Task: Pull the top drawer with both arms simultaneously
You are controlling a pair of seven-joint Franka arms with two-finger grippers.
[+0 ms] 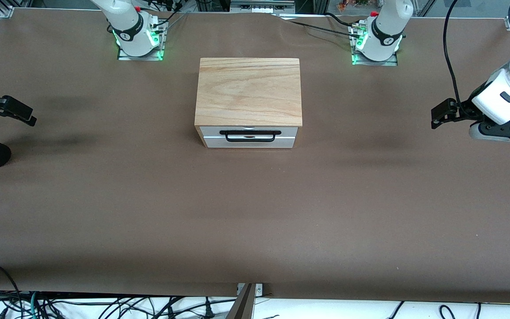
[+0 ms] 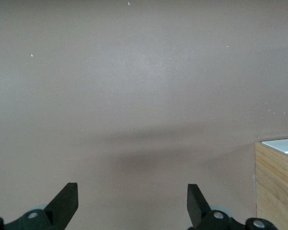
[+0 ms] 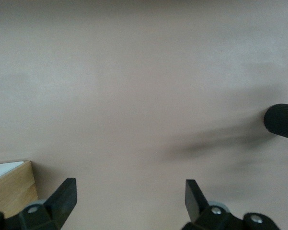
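Facing the front camera, the top drawer point(image 1: 249, 136) is seen shut at mid-tabletop point(image 1: 255, 212); the left gripper point(image 1: 442, 114) and right gripper point(image 1: 18, 114) are held spread wide over opposite ends, ready for its handle point(image 1: 250, 133).

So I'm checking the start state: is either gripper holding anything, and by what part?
Nothing is held. The left gripper and right gripper hang open over bare table, away from the drawer.

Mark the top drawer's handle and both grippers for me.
top drawer handle point(image 1: 250, 133): front view, middle of the black wire bar.
left gripper point(image 1: 441, 116): front view, between its fingertips.
right gripper point(image 1: 27, 116): front view, between its fingertips.
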